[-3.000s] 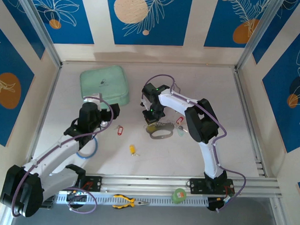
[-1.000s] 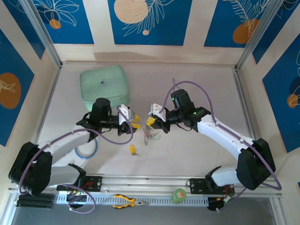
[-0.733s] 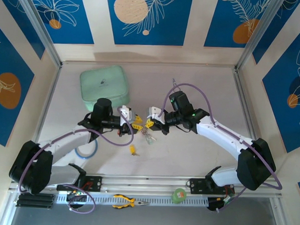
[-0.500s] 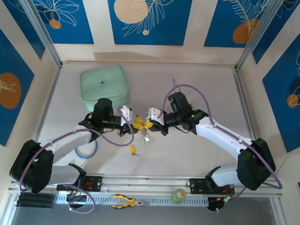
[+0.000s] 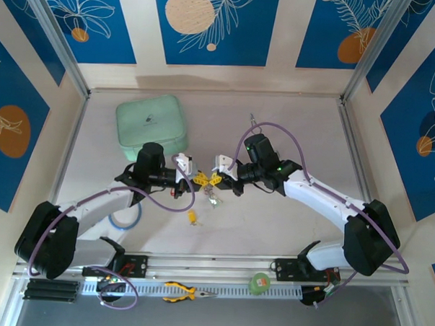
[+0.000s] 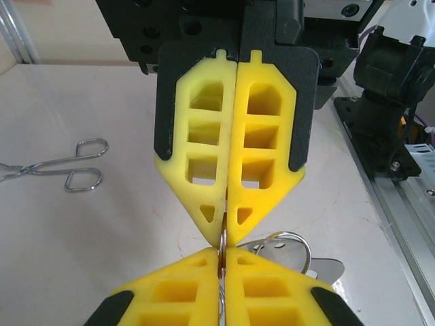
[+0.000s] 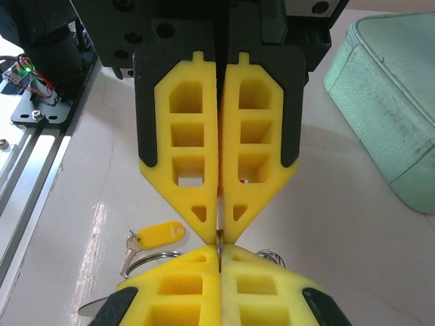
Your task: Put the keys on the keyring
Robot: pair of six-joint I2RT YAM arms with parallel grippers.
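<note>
Above the table's middle, my left gripper [image 5: 196,179] and right gripper [image 5: 217,178] meet tip to tip. Both are shut on the thin metal edge of the keyring [image 6: 222,239], which runs between the two pairs of yellow fingers. In the left wrist view my own gripper [image 6: 223,251] sits at the bottom, and a ring with a flat grey plate [image 6: 299,252] hangs behind it. The right gripper [image 7: 219,248] pinches the same edge [image 7: 219,238]. A small bundle [image 5: 214,197] dangles under the tips. On the table lie a yellow-tagged key [image 7: 155,236], also [image 5: 193,217], and a red-tagged key [image 5: 175,192].
A pale green case [image 5: 151,122] lies at the back left. A pale blue ring [image 5: 125,217] sits under the left arm. Yellow-handled pliers [image 5: 186,292] and a green roll [image 5: 259,282] rest on the front rail. Thin silver tongs [image 6: 62,163] lie on the table.
The right arm lifted the keyring off the table and swung it left. The left gripper moved in to meet it and closed on the ring's edge.
</note>
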